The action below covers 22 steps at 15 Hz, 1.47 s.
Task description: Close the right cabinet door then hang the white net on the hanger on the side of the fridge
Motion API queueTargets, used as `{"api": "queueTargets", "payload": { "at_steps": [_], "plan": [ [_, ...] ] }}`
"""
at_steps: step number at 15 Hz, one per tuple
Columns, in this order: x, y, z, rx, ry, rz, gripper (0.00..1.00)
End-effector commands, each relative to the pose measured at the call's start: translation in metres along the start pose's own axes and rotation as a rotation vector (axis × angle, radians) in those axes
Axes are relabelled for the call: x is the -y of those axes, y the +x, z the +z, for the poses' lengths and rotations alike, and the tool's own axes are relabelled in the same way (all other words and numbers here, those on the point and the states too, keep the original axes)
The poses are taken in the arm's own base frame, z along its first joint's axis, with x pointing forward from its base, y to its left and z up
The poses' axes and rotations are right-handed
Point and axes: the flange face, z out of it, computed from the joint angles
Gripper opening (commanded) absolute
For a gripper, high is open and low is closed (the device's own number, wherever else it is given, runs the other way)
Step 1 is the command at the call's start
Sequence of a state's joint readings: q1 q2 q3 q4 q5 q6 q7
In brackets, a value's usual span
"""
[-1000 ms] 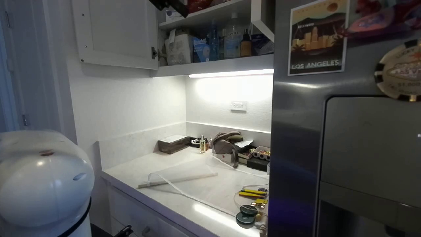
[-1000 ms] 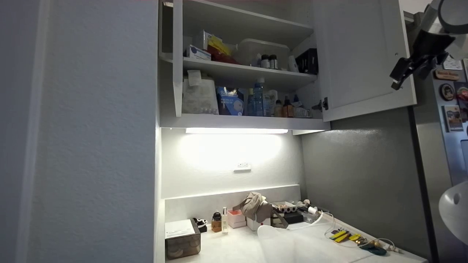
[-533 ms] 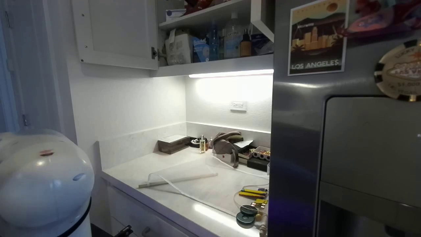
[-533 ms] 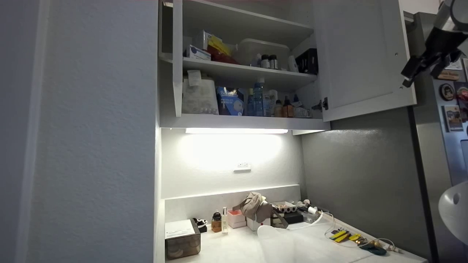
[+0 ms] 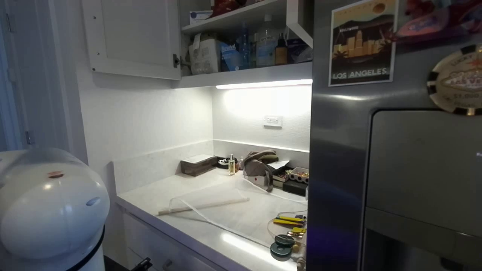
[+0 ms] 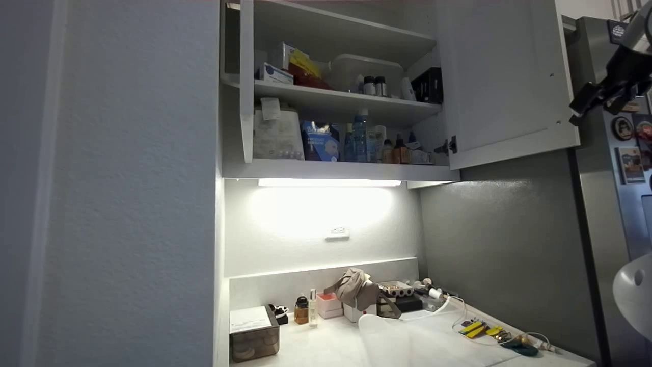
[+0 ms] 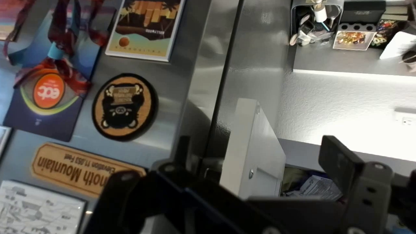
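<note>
Gripper (image 7: 256,148): dark, fingers spread wide apart. Its lower part is cut off by the bottom edge of the wrist view. In an exterior view it is shown at upper right, in front of the fridge (image 5: 339,158), its wrist cut off by the frame.

Right cabinet door (image 6: 504,81): open, top cut off. In the wrist view it is seen nearly edge-on, in line with the gap between the fingers, and is partly covered by the gripper; whether it is touched cannot be told.

Fridge front: a round bear magnet (image 7: 125,107) is shown upside down; one end of a wooden plaque (image 7: 74,165) is covered by the gripper.

Left cabinet door (image 5: 133,37): open, top cut off in both exterior views.

Bottles (image 6: 359,142): kept on the lower shelf, labels mostly too dim to be read.

White net (image 6: 423,339): spread on the counter (image 5: 169,188), left of the fridge. Its mesh is hardly told from the surface; its far right corner is hidden by the fridge. A pale rod (image 5: 203,207) is seen at its left end; whether they are joined cannot be told.

Brownish-grey cloth article (image 6: 351,290): far side of the counter, kind unclear.

White arm segment (image 5: 56,210): near left, cut off by the frame.
</note>
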State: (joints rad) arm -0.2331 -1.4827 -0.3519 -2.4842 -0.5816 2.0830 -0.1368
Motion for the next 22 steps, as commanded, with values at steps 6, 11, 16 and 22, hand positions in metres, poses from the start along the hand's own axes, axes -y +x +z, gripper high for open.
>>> {"api": "queueTargets", "payload": {
  "at_steps": [6, 11, 16, 22],
  "plan": [
    [0.002, 0.002, 0.032, -0.121, 0.066, -0.058, 1.0],
    [0.004, -0.002, 0.045, -0.146, 0.096, -0.067, 1.0],
    [0.014, 0.0, 0.061, -0.178, 0.259, -0.071, 1.0],
    [0.035, 0.005, 0.083, -0.207, 0.498, -0.07, 1.0]
  ]
}}
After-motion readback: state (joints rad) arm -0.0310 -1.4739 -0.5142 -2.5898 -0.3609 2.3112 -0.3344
